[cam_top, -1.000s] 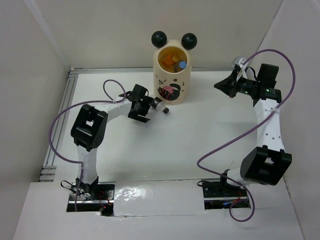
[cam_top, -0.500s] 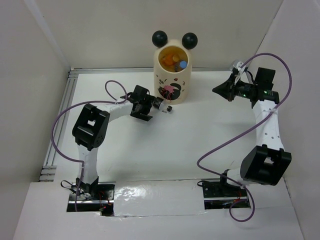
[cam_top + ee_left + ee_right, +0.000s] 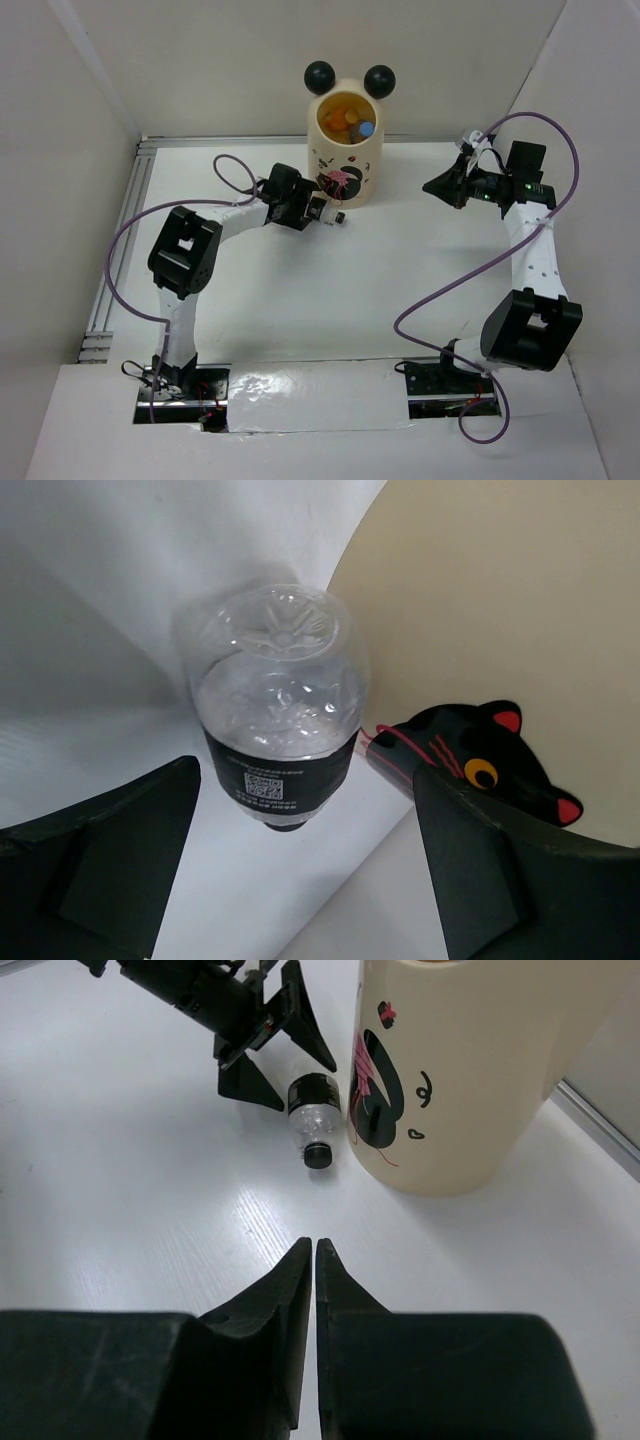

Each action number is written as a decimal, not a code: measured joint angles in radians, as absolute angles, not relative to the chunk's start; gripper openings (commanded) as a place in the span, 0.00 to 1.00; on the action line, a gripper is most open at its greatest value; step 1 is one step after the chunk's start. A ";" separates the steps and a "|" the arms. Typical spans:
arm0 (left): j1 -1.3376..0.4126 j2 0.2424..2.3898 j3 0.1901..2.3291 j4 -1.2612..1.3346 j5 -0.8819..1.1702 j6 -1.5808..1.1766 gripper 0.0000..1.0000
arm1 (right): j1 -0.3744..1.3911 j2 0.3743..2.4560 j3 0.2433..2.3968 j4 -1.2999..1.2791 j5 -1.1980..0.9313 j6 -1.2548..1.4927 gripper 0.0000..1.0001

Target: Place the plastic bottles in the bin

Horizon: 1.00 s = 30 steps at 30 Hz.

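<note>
The cream bin (image 3: 345,160) stands at the back middle with two black ball ears and several bottles (image 3: 352,122) inside. One clear bottle with a black label (image 3: 331,213) lies on the table beside the bin's base, cap pointing away from my left arm. My left gripper (image 3: 314,208) is open, its fingers on either side of the bottle's base end without touching it. In the left wrist view the bottle (image 3: 280,705) sits between the open fingers (image 3: 110,860), next to the bin's wall (image 3: 500,590). My right gripper (image 3: 437,186) is shut and empty, to the right of the bin.
A metal rail (image 3: 120,240) runs along the table's left edge and back. White walls enclose the table on three sides. In the right wrist view the lying bottle (image 3: 314,1118), the left gripper (image 3: 268,1045) and the bin (image 3: 470,1070) lie ahead of my shut fingers (image 3: 295,1290).
My left gripper has moved up and right toward the bin, closing in around the lying bottle. The right gripper has moved slightly lower.
</note>
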<state>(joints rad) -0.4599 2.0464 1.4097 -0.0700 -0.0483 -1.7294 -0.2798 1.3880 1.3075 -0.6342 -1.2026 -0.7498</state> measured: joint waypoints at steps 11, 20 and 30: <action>-0.468 2.170 1.652 -0.276 -0.068 -1.660 0.97 | -0.281 1.388 1.301 -0.640 -1.209 -0.754 0.13; -0.469 2.215 1.682 -0.348 -0.060 -1.631 0.84 | -0.289 1.388 1.301 -0.640 -1.213 -0.753 0.13; -0.477 2.154 1.564 -0.275 -0.037 -1.574 0.04 | -0.289 1.388 1.301 -0.640 -1.219 -0.753 0.13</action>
